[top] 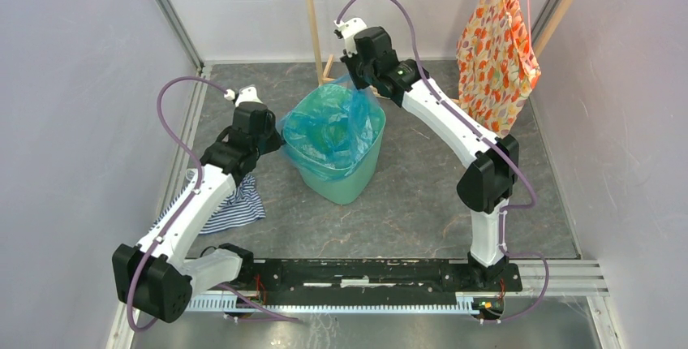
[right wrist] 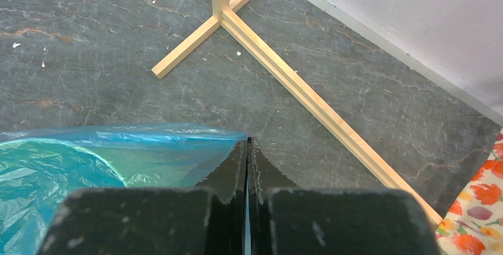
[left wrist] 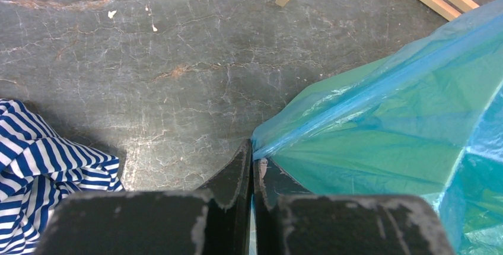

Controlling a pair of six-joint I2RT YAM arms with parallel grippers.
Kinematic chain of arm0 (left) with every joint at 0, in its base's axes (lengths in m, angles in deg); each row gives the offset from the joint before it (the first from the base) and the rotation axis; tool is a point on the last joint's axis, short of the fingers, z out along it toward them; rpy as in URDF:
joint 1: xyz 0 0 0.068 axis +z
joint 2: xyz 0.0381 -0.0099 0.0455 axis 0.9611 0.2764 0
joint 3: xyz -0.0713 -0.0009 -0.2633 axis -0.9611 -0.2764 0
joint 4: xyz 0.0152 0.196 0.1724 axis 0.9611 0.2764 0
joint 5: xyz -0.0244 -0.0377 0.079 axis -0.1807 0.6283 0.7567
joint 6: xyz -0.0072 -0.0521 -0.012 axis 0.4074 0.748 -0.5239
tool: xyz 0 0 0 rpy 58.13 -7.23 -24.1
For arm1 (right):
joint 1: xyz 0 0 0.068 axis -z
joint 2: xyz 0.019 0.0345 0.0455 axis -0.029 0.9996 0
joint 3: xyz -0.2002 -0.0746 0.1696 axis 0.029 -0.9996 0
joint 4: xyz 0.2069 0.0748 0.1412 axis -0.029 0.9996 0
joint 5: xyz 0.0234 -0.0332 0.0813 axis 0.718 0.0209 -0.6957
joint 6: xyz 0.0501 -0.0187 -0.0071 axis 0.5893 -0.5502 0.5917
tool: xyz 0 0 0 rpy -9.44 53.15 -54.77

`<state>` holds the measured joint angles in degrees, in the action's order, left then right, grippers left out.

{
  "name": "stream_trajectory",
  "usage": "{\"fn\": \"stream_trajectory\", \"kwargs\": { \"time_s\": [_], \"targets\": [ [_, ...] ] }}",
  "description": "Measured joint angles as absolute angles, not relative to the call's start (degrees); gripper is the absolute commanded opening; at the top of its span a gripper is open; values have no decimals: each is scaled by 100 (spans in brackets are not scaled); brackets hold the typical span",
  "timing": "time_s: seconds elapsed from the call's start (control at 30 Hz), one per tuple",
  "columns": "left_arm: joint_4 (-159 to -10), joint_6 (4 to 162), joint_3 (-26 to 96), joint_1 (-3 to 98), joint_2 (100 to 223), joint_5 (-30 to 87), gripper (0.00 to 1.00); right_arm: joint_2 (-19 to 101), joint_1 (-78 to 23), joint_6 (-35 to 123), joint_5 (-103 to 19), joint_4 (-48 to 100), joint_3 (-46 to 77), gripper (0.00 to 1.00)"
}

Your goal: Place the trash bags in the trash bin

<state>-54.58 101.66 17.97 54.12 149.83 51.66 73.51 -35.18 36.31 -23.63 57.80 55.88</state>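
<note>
The mint-green trash bin [top: 345, 183] stands mid-table. The light-blue translucent trash bag [top: 333, 126] lies inside it, its mouth spread over the rim. My left gripper [top: 274, 140] is at the bin's left rim, shut on the bag's edge [left wrist: 279, 133], which runs taut from the fingertips. My right gripper [top: 361, 81] is at the bin's far rim, shut on the opposite edge of the bag [right wrist: 178, 133]. In both wrist views a sliver of blue film shows between the closed jaws.
A blue-and-white striped cloth [top: 239, 207] lies under my left forearm. An orange floral fabric [top: 496, 57] hangs at the back right. A wooden stand [right wrist: 285, 77] has its foot bars on the floor behind the bin. Walls close in on three sides.
</note>
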Motion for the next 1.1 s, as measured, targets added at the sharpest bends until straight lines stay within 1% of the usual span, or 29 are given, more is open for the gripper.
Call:
{"fn": "stream_trajectory", "kwargs": {
  "time_s": [0.37,0.6,0.83,0.87,0.93,1.1],
  "targets": [
    [-5539,10168,1338,5427,14559,4834,6,7159,-3454,3857,-2426,6047,5381,0],
    [-5607,10168,1200,5427,14373,4662,6,6866,-3454,3900,-2472,6184,5381,7],
    [-5613,10168,960,5427,14279,4568,6,6464,-3435,3883,-2367,6453,5359,9],
    [-5605,10168,940,5427,14274,4563,6,6394,-3426,3872,-2321,6471,5337,12],
    [-5576,10168,918,5427,14268,4561,6,6281,-3400,3852,-2238,6549,5328,21],
    [-5563,10168,899,5427,14244,4561,6,6132,-3369,3837,-2218,6750,5328,31]
  ]
}}
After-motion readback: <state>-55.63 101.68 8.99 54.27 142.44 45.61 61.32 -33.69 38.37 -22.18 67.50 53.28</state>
